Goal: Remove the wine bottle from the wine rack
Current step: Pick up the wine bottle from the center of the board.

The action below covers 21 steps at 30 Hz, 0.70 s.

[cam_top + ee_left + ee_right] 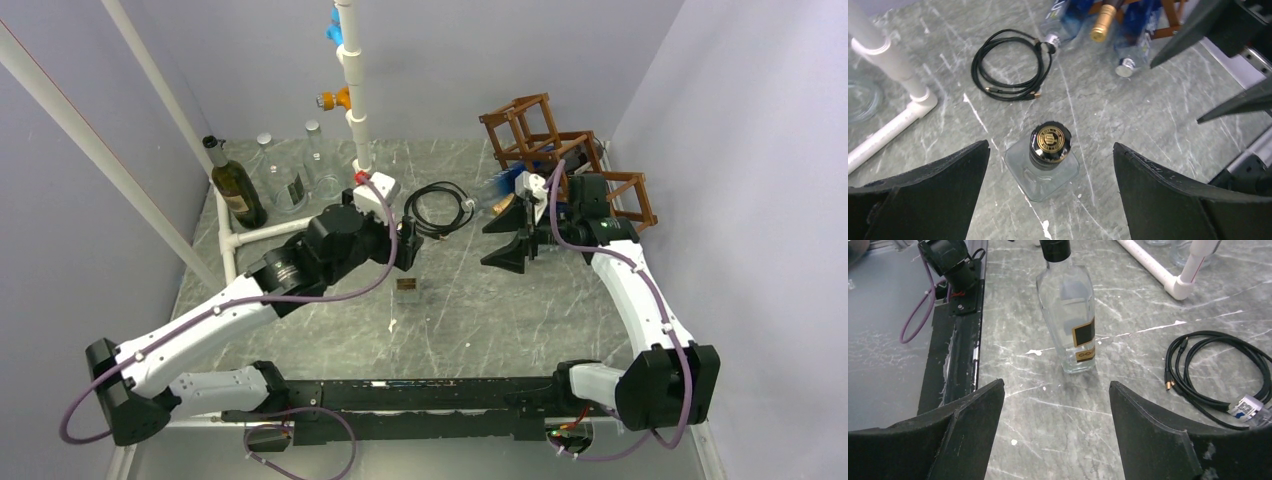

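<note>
The reddish-brown wine rack (520, 125) stands at the back right, partly behind my right arm. In the left wrist view its wood (1172, 20) shows at the top. A wine bottle with a gold foil neck (1103, 22) lies in it, pointing out, between two blue bottles (1128, 55). My right gripper (487, 247) hovers open just in front of the rack, facing away from it, and its wrist view shows nothing between its fingers (1056, 382). My left gripper (1050, 144) is open above a small clear square bottle (1048, 165) with a black and gold cap.
The clear square bottle (1070, 315) stands upright mid-table. A coiled black cable (437, 208) lies left of the rack. A dark green bottle (235, 185) and clear glassware (290, 185) stand back left beside a white pipe frame (355, 90).
</note>
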Tool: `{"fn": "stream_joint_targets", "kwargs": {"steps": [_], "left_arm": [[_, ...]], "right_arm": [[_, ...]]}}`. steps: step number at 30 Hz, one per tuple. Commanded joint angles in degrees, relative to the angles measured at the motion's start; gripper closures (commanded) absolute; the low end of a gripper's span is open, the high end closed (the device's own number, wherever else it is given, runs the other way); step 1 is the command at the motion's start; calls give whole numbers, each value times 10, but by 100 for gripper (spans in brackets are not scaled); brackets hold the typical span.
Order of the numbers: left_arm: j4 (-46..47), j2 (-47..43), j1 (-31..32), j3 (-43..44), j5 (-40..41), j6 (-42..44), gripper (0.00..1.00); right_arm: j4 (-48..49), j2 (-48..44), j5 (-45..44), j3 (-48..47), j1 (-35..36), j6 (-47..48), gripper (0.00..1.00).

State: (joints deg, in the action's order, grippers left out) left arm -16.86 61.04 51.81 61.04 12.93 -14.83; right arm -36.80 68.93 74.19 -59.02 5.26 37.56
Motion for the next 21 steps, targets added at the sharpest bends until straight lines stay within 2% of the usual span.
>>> {"fn": "stream_joint_targets", "kwargs": {"steps": [1, 5, 12, 17, 21], "left_arm": [[-77, 42, 35, 70, 134, -67, 1], [-120, 81, 61, 115, 204, -101, 1], [-201, 159, 84, 191, 271, -146, 9], [-240, 208, 98, 232, 297, -156, 15], [-251, 225, 102, 245, 297, -161, 23]], "right_arm": [[58, -17, 48, 14, -15, -12, 20], [70, -18, 52, 23, -27, -19, 20], [82, -18, 54, 34, -39, -24, 19], [86, -17, 54, 37, -44, -25, 19], [87, -18, 54, 40, -46, -25, 19]]}}
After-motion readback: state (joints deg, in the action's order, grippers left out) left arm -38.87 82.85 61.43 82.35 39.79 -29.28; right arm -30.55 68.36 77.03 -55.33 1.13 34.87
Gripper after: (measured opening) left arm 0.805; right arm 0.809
